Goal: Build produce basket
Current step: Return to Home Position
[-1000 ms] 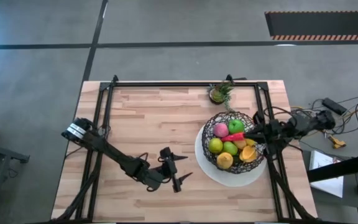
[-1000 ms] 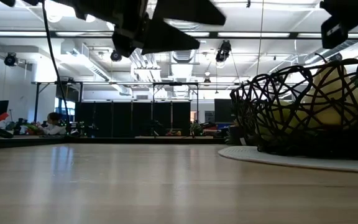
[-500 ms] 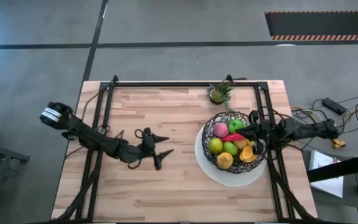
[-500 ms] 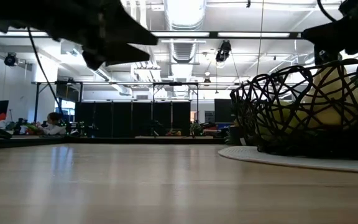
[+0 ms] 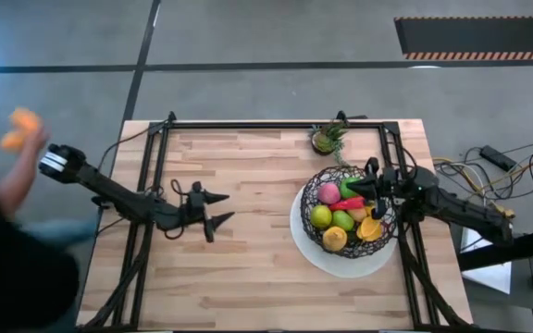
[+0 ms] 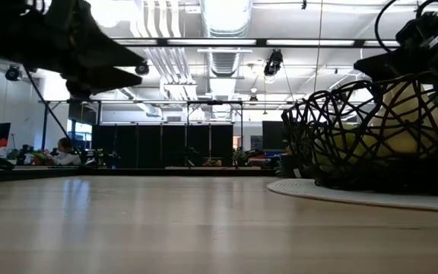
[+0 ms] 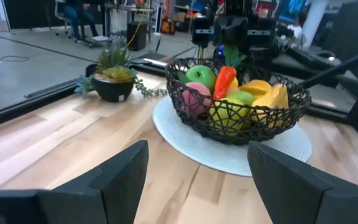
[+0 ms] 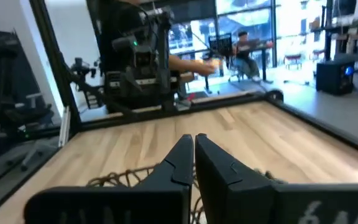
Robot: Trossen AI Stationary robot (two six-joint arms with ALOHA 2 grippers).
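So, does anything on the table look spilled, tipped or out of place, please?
Nothing stands out. The basket sits upright on the white plate with the produce inside it. The potted plant stands upright at the table's edge. The left hand is open over bare wood; the right hand is shut above the basket.

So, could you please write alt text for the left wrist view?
A dark wire basket heaped with toy produce stands on a white plate on the wooden table, a small potted plant beside it and the right arm behind. The left hand's two dark fingers, spread open, frame the foreground.
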